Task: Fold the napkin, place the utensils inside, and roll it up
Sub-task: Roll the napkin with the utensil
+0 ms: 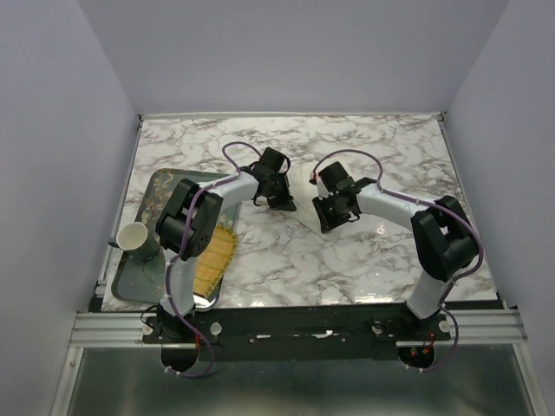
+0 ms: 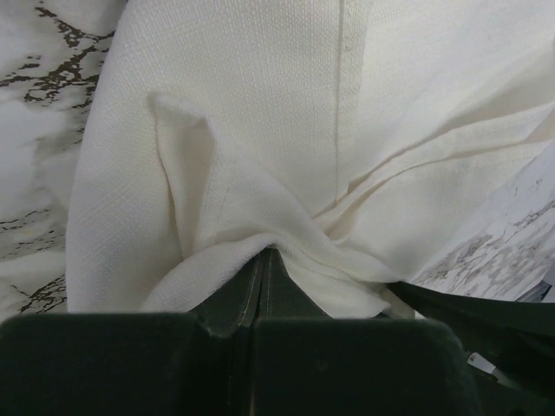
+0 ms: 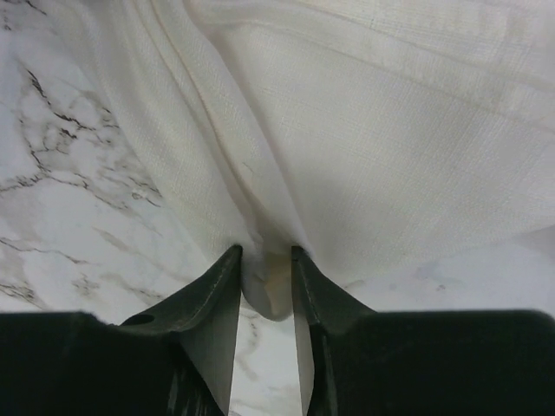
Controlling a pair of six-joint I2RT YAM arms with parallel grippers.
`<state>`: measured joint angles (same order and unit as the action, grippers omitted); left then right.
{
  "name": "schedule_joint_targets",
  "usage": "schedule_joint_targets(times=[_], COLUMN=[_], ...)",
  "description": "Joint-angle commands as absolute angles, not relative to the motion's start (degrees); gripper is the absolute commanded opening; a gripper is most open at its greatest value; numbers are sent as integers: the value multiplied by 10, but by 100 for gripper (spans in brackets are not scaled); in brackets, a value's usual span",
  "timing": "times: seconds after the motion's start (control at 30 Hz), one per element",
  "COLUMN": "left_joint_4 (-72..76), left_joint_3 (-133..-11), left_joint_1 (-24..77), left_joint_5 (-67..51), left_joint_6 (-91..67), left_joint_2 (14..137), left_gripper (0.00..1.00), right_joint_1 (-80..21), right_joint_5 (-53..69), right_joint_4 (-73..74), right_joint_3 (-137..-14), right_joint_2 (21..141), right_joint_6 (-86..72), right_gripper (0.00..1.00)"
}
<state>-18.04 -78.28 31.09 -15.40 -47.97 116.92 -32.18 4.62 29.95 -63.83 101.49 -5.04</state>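
Far left, a grey tray (image 1: 143,192) lies at the desk's (image 1: 390,147) left edge. It carries a white cup (image 1: 133,236) and a yellow woven mat (image 1: 217,256). The left arm (image 1: 195,217) crosses over both, hiding part of the mat and the tray's near end.

From above, both pincers sit close together at mid-desk. The napkin cannot be made out there, as pale cloth is lost against the pale marble and under the black heads.

Left wrist view: the left pincer (image 2: 264,260) is pressed together on a gathered fold of the napkin (image 2: 260,121). The cloth bunches into creases at the tips and spreads away over the marble, with its far edges cut off by the frame. A dark form (image 2: 486,321) at lower right is partly out of frame and cannot be identified.

Right wrist view: the right pincer (image 3: 264,256) is slightly open around a narrow tuck of the napkin, which dips into the small gap between its fingers (image 3: 221,295). The rest fans outward across the desk and runs out of view at top and right.
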Motion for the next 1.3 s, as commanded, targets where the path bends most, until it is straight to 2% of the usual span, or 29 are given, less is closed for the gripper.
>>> schedule_joint_targets(times=[0.0,0.07,0.17,0.2,0.23,0.33,0.53,0.83,1.1,1.27], left_joint_4=[-241,-238,-236,-236,-236,-234,-234,-233,-230,-231], left_joint_3=[-758,-758,-758,-758,-758,-759,-758,-756,-754,-758], left_joint_1=[304,304,305,305,305,305,304,302,300,299], left_joint_5=[-101,-104,-105,-105,-107,-110,-112,-113,-117,-119], left_joint_6=[-456,-458,-460,-460,-461,-462,-461,-461,-461,-461], left_joint_2=[1226,1226,1226,1226,1227,1227,1226,1223,1224,1224], left_gripper=[0,0,0,0,0,0,0,0,0,0], right_joint_1=[-319,-323,-334,-337,-342,-345,-347,-348,-352,-359], right_joint_5=[40,42,82,96,112,163,182,136,96,77], right_joint_4=[320,344,357,352,343,321,296,287,283,275], right_joint_3=[-670,-696,-736,-742,-750,-759,-778,-767,-753,-750], right_joint_2=[969,957,959,961,965,991,1050,1090,1107,1127], right_joint_6=[-27,-19,-6,-6,-7,-14,-10,15,28,27], right_gripper=[44,47,45,42,35,28,27,27,34,47])
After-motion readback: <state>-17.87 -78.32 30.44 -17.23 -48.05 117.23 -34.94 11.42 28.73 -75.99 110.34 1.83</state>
